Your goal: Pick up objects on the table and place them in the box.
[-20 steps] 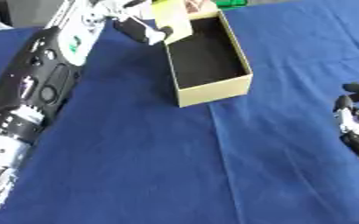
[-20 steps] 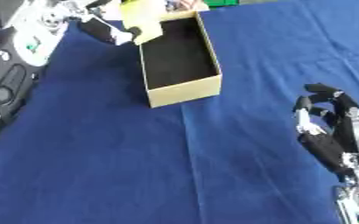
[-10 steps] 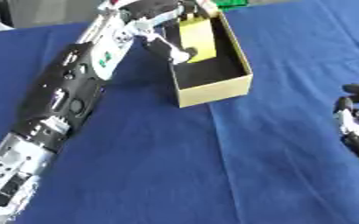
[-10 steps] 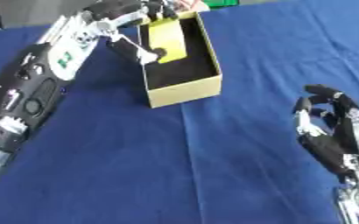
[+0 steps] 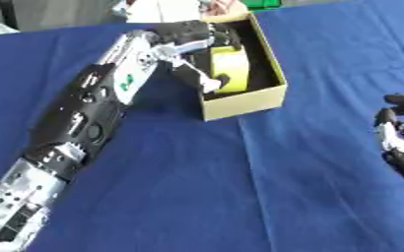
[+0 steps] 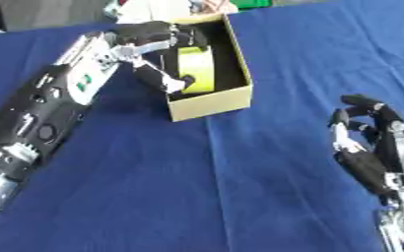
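Blue cloth covers the table (image 5: 197, 197) in the left eye view, and one tan cardboard box with black inside (image 5: 244, 101) stands on it. The left hand (image 5: 192, 44) reaches into the box, its fingers curled around one yellow chunky object (image 5: 229, 69). In the right eye view, the right hand (image 6: 369, 147) rests at the right edge, empty, its fingers bent loosely.

The box (image 5: 244, 101) sits on the table (image 5: 240, 187) at the far middle, the left hand (image 5: 192, 42) reaching into it from the left around an object (image 5: 229, 69), while the right hand (image 6: 369, 147) rests well apart at the right.
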